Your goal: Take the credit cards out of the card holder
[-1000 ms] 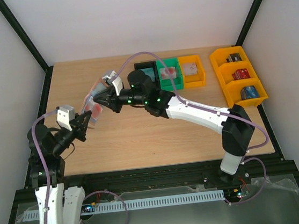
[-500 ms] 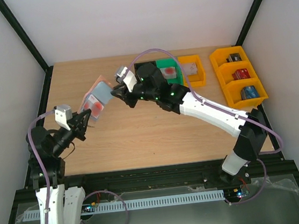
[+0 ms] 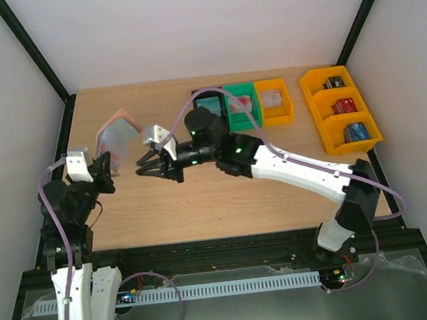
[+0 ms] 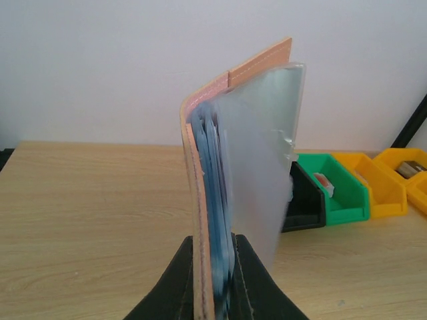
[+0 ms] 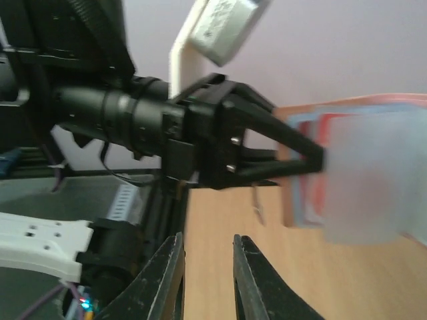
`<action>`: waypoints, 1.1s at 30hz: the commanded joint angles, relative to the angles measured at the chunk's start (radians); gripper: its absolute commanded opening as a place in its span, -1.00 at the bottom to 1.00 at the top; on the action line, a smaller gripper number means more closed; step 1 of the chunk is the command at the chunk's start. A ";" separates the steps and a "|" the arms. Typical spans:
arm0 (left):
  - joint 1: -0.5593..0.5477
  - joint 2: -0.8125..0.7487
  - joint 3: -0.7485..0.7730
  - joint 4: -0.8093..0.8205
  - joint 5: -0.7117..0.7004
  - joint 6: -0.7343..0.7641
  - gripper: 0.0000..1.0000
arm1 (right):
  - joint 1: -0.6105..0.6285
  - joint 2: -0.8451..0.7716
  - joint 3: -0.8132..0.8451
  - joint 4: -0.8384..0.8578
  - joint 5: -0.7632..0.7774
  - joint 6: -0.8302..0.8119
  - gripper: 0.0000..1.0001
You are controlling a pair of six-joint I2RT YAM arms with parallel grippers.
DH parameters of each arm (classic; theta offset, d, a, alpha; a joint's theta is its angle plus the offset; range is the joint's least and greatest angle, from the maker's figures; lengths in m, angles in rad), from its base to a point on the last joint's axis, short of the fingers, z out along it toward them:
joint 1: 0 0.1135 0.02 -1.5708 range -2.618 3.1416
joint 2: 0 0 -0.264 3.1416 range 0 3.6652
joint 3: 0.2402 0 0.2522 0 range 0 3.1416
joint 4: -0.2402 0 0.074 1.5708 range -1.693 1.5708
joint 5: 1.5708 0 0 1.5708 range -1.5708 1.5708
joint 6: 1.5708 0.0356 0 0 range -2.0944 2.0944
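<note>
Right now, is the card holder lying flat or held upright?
Upright: the left gripper pinches the card holder by its lower edge.

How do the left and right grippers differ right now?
The left gripper is shut on the card holder, holding it off the table; the right gripper is open and empty. The left touches the holder; the right sits apart from it. Both have black fingers.

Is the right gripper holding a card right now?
No: the right gripper has only an empty gap between its fingers and sits apart from the card holder, which is clamped in the left gripper.
</note>
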 commanded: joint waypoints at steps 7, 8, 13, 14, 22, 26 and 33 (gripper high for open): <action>0.007 -0.007 0.000 0.047 0.101 -0.038 -0.95 | 0.048 0.177 0.014 0.311 -0.180 0.195 -0.70; 0.007 -0.008 -0.002 0.053 0.129 -0.039 -0.95 | 0.046 0.185 0.015 0.308 -0.174 0.183 -0.70; 0.007 -0.012 -0.004 0.083 0.247 -0.051 -0.95 | 0.029 0.232 0.045 0.281 -0.115 0.154 -0.74; 0.007 -0.014 -0.004 0.083 0.258 -0.051 -0.95 | 0.022 0.236 0.048 0.284 -0.102 0.165 -0.75; 0.010 -0.015 -0.014 0.075 0.290 -0.038 -0.95 | -0.022 0.215 0.005 0.347 0.214 0.263 -0.78; 0.010 -0.017 -0.022 0.070 0.351 -0.010 -0.95 | -0.053 0.202 0.009 0.356 0.175 0.288 -0.77; 0.011 -0.027 -0.023 0.086 0.476 0.010 -0.95 | -0.106 0.183 0.040 0.289 -0.062 0.237 -0.70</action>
